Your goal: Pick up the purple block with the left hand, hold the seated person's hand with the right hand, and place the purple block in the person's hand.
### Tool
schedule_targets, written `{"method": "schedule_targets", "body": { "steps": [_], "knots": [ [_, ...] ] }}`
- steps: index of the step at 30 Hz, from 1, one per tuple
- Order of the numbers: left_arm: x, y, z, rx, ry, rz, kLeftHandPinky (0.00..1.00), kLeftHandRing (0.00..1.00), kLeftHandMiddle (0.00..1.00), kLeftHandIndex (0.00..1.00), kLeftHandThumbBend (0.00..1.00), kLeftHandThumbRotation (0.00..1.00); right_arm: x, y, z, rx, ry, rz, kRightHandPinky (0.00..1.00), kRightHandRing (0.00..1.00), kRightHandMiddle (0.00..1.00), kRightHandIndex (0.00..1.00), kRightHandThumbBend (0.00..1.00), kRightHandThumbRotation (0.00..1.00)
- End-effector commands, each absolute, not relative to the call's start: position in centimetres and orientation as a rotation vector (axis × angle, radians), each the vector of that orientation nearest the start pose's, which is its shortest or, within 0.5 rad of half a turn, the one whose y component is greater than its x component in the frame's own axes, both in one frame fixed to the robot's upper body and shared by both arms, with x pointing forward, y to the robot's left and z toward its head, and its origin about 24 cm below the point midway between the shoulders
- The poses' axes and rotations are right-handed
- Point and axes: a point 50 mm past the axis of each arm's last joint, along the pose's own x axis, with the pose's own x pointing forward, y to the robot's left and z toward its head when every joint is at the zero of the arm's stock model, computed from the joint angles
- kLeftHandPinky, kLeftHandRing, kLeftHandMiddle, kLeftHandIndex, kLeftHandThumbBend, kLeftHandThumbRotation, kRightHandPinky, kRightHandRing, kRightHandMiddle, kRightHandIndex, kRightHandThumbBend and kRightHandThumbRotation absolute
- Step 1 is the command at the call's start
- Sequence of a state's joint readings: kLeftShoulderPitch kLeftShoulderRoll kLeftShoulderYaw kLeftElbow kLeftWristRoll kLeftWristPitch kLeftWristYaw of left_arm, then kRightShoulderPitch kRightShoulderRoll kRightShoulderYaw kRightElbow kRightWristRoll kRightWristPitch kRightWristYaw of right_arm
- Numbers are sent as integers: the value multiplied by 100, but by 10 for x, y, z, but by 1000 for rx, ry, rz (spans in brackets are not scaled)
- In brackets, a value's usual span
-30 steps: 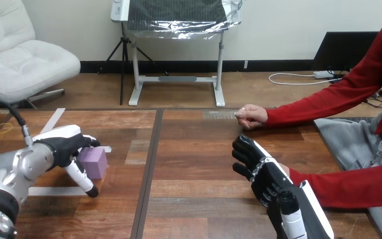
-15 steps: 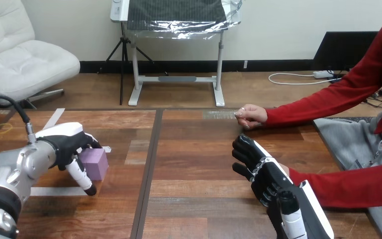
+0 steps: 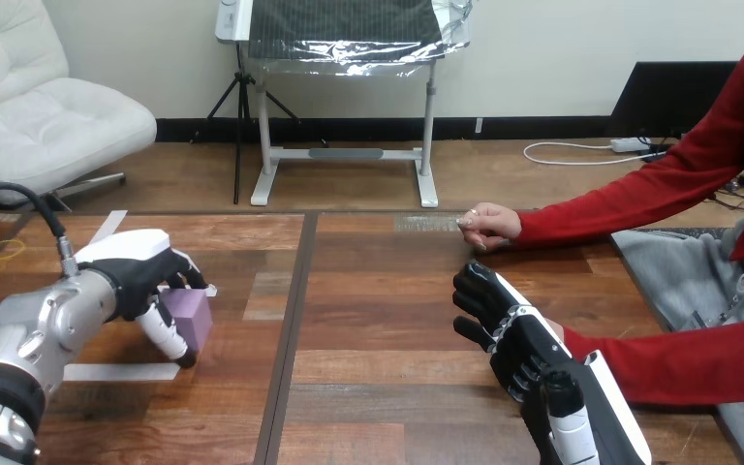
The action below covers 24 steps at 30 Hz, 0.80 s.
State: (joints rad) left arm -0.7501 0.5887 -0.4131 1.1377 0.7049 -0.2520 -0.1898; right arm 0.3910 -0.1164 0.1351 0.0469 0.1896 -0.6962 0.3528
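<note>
A small purple block (image 3: pixel 199 315), cube-shaped, sits flat on the bench's left part, between the left hand's (image 3: pixel 136 279) fingers and thumb.

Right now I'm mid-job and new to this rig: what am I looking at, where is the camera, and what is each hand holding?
This is one view, from a camera on the robot's head, looking down across a wooden table. The two black-and-white machine hands coming in from below are the robot's own. Its left hand is curled round the purple block, which looks to be resting on the table. Its right hand is at the right. A seated person's red sleeve runs in behind it; the person's nearer hand is mostly hidden, but it is not held. The person's farther hand rests on the table as a loose fist, apart from the robot. White tape strips also lie on the table.
</note>
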Motion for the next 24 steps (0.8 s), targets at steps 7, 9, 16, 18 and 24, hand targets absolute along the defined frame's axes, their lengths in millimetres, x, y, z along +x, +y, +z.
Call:
{"method": "schedule_targets", "body": {
  "steps": [7,9,16,18,24],
  "knots": [
    [365,249,67,1414,254,-367,52,61,68,69,70,0,167,-151,37,36,-383,315,91,94,93,92,81,100],
    [365,249,66,1407,250,-358,51,59,65,66,68,0,167,-151,37,35,-383,315,91,94,93,92,81,100],
    [363,248,64,1385,205,-336,44,51,58,58,64,0,166,-150,37,35,-382,315,91,94,93,92,80,100],
    [363,248,63,1377,197,-332,39,46,53,54,63,0,166,-150,37,34,-382,314,91,94,93,92,80,100],
    [361,248,61,1368,182,-326,32,38,46,50,63,0,166,-150,36,40,-380,313,91,94,93,92,80,100]
  ]
}}
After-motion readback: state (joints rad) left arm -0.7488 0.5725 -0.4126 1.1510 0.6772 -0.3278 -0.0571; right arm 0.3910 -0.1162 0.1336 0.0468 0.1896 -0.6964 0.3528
